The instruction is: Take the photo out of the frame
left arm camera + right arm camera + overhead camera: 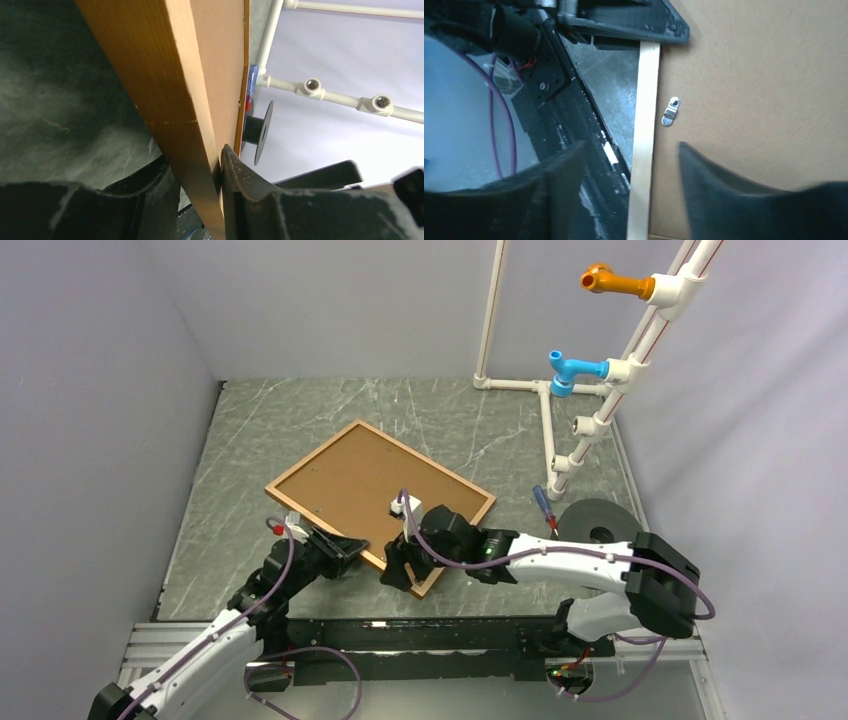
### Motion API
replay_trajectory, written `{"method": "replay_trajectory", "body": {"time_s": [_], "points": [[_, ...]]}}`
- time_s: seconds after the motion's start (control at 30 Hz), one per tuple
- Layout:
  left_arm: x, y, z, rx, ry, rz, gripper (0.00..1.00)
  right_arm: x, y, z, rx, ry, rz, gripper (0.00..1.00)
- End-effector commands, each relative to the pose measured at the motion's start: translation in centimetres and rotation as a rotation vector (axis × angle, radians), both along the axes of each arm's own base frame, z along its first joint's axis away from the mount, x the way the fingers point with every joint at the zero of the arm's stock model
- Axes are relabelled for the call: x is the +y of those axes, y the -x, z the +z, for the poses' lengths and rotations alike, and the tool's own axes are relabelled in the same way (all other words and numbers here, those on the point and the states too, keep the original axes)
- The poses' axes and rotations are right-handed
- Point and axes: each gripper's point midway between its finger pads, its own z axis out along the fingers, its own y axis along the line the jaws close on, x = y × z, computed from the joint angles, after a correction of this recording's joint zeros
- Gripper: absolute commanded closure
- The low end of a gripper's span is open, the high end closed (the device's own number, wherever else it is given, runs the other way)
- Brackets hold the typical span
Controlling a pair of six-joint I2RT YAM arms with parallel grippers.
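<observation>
The frame (425,460) is face down and skewed, its near side raised off the marbled surface (300,410). The photo (370,480) sits inside it, filling the opening, with only its light-brown backing board showing. A small metal clip (670,111) lies on the board beside the near rail. The left hand (340,548) is at the frame's near-left edge, its fingers (240,185) closed against both sides of the wooden rail. The right hand (408,570) hovers over the near corner with its fingers (724,200) parted, gripping nothing.
</observation>
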Motion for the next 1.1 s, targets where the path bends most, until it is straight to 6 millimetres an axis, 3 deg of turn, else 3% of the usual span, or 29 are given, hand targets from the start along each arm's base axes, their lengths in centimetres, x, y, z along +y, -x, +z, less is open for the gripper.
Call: {"method": "replay_trajectory", "body": {"time_s": [0.0, 0.03, 0.13, 0.23, 0.37, 0.67, 0.87, 1.07], "points": [[0.4, -0.3, 4.1, -0.129, -0.058, -0.013, 0.82, 0.2, 0.5, 6.0, -0.177, -0.11, 0.076, 0.06], [0.9, 0.0, 4.3, -0.123, -0.084, -0.005, 0.84, -0.4, 0.8, 6.1, -0.245, -0.072, 0.087, 0.01], [2.5, 0.4, 6.1, -0.158, -0.154, 0.03, 0.87, -2.4, 2.3, 7.1, -0.555, 0.029, 0.071, 0.0], [4.7, 1.0, 7.1, -0.142, -0.225, 0.096, 1.0, -3.9, 3.5, 8.2, -0.723, 0.052, 0.063, 0.0], [6.8, 2.0, 8.1, -0.095, -0.268, 0.165, 1.0, -5.3, 3.2, 8.1, -0.882, 0.095, -0.008, 0.0], [7.4, 2.5, 10.6, -0.066, -0.277, 0.181, 1.0, -3.0, 3.4, 7.2, -0.99, 0.08, -0.032, 0.02], [7.6, 2.7, 11.8, -0.076, -0.284, 0.179, 1.0, -3.7, 1.2, 7.2, -1.095, 0.064, -0.204, 0.09], [7.9, 2.9, 13.2, -0.092, -0.276, 0.187, 1.0, -3.3, 1.1, 6.8, -1.21, 0.048, -0.17, 0.13]]}}
